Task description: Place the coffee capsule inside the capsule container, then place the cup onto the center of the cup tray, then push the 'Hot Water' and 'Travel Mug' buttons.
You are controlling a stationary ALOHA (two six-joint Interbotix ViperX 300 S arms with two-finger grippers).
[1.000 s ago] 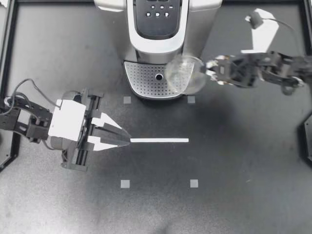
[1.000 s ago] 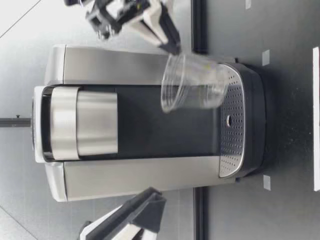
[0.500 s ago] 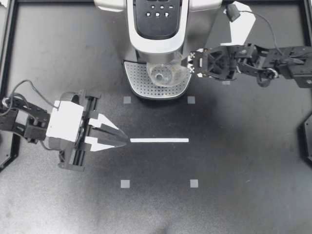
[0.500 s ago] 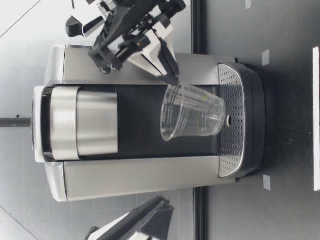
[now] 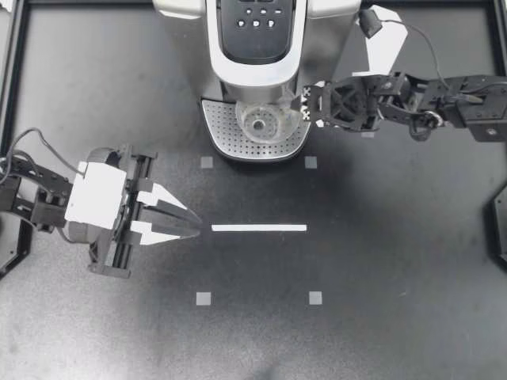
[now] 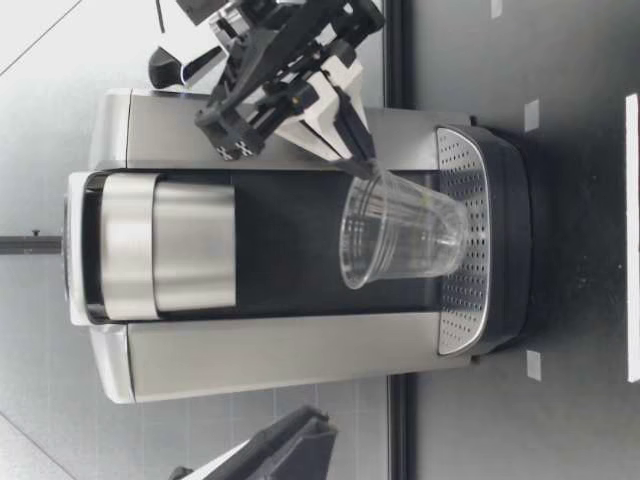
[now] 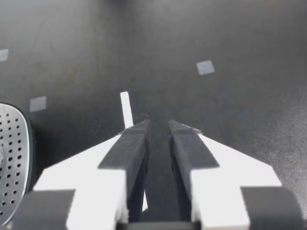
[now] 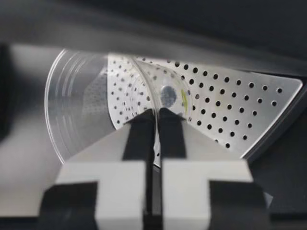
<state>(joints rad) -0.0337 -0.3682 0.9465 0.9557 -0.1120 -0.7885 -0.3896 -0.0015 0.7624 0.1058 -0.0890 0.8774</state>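
A clear plastic cup (image 5: 265,123) sits over the perforated cup tray (image 5: 226,134) of the coffee machine (image 5: 255,47), under the brew head. My right gripper (image 5: 303,104) reaches in from the right and is shut on the cup's rim. In the low view the cup (image 6: 405,240) is slightly tilted, with its base close to the tray (image 6: 455,290); contact is unclear. The right wrist view shows the right gripper (image 8: 156,115) pinching the cup wall (image 8: 91,110). My left gripper (image 5: 194,229) is shut and holds nothing, well above the table by a white tape line (image 5: 259,228). No capsule is visible.
The machine's button panel (image 5: 257,17) faces up at the back of the table. Small grey tape squares (image 5: 203,298) mark the dark table. A black frame rail (image 5: 16,79) runs along the table's edges. The left wrist view catches the tray's corner (image 7: 12,158).
My right gripper carried the cup from the tray's right edge in under the brew head and lowered it toward the tray. My left arm drew back a little to the left.
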